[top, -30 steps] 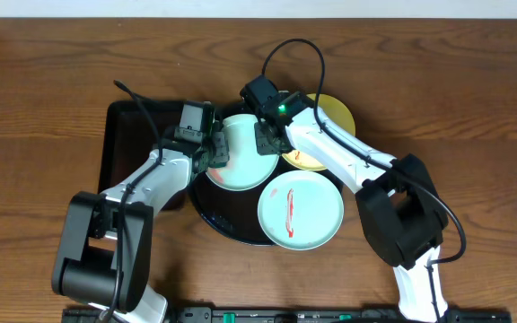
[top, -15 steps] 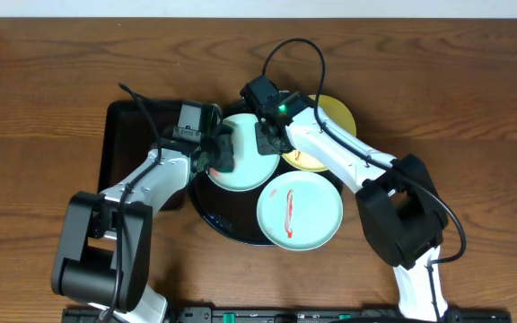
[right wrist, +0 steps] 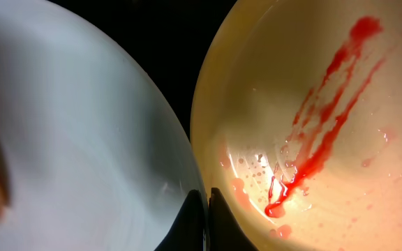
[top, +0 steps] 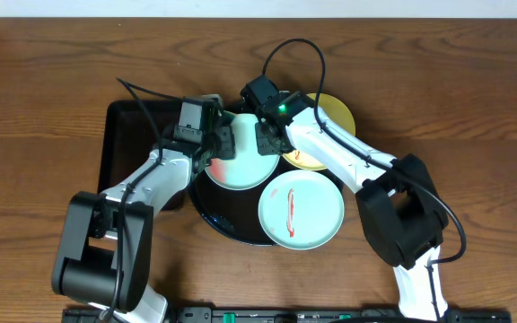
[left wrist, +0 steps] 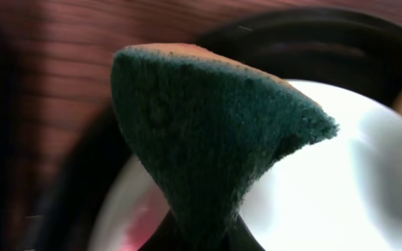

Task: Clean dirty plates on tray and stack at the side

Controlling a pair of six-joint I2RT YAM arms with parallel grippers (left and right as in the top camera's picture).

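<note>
Clamping sponge (left wrist: 208, 132) — left tool (top: 216, 151); right tool (top: 262, 139) pinching blue plate (top: 248, 169)

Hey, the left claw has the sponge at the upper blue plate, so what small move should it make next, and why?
Probably press the sponge down and wipe across the pinkish trace near the rim of the upper blue plate. The left claw is shut on the sponge right at that plate, most of the plate looks clean, and the right claw seems to pinch its rim, steadying it.
</note>
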